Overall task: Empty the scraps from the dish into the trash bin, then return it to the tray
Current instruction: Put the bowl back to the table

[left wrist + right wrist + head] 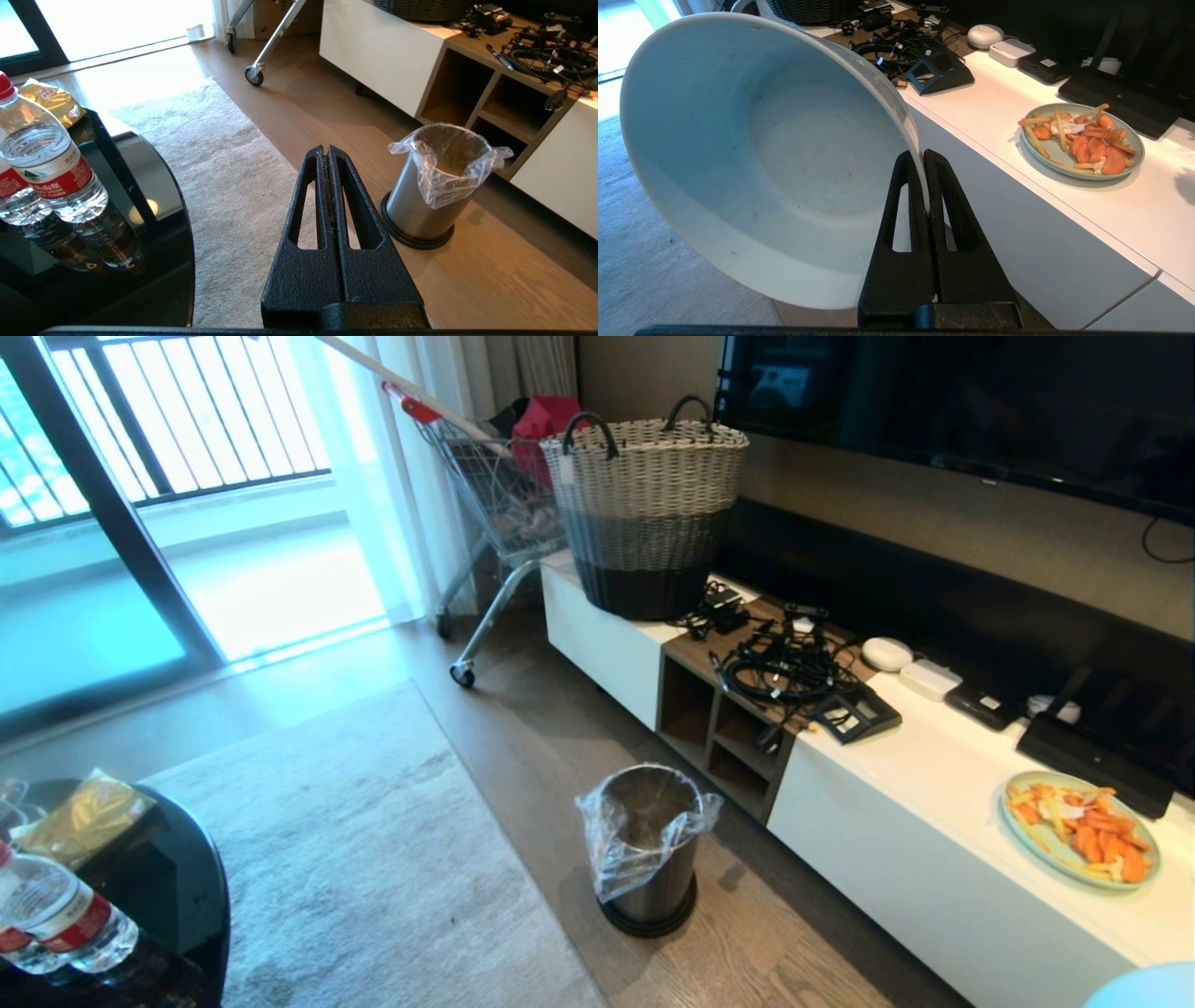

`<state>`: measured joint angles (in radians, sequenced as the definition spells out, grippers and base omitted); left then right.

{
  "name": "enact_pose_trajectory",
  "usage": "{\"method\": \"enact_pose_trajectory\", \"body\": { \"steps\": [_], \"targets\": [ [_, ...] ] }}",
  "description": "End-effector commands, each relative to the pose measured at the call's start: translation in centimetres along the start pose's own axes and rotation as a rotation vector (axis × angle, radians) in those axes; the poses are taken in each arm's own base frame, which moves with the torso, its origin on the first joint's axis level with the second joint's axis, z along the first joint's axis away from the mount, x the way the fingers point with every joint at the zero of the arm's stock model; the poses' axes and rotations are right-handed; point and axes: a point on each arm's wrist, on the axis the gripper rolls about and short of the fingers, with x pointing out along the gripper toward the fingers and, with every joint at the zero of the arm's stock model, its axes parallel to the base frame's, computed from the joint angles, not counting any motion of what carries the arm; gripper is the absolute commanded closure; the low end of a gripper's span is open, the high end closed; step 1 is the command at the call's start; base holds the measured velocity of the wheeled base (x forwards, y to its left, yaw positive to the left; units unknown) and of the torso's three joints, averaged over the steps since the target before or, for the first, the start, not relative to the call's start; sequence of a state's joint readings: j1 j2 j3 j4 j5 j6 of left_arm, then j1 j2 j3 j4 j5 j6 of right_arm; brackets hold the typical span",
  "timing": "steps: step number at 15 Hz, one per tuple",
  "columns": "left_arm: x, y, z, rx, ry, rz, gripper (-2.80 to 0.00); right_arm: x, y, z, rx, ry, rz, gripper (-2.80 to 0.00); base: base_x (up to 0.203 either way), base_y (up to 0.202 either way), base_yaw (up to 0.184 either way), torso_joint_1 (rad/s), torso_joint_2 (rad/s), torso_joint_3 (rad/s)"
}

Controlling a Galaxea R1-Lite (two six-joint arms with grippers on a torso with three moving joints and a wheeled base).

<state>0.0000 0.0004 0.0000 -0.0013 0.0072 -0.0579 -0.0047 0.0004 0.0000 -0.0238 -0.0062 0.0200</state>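
Bowl rim sits pinched between the right gripper jaws, tilted on its side, its inside bare but for a few specks. Left gripper hangs empty, jaws pressed together, above the rug edge. Bin stands on the wood floor just in front of the white cabinet, liner bag over its rim. Green plate with orange scraps lies near the cabinet top's front edge.
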Motion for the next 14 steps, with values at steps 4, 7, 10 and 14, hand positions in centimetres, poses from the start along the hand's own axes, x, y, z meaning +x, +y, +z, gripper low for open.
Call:
{"method": "enact_pose_trajectory", "body": {
  "steps": [4,7,10,14],
  "targets": [
    [0.00,0.00,0.00,-0.001,-0.001,0.000,0.00,0.00,0.00,0.01,0.000,-0.001,0.000,0.00,0.000,0.000,0.000,0.000,0.00,0.000],
    [0.00,0.00,0.00,-0.002,0.000,0.000,0.00,0.00,0.00,0.00,0.000,0.000,0.000,0.00,0.000,0.000,0.000,0.000,0.00,0.000],
    [0.00,0.00,0.00,-0.002,-0.001,0.000,0.00,0.00,0.00,0.01,0.000,-0.001,0.000,0.00,0.000,0.000,0.000,0.000,0.00,0.000],
    [0.00,0.00,0.00,-0.002,-0.001,0.000,0.00,0.00,0.00,0.01,0.000,-0.001,0.000,0.00,0.000,0.000,0.000,0.000,0.00,0.000]
  ]
}}
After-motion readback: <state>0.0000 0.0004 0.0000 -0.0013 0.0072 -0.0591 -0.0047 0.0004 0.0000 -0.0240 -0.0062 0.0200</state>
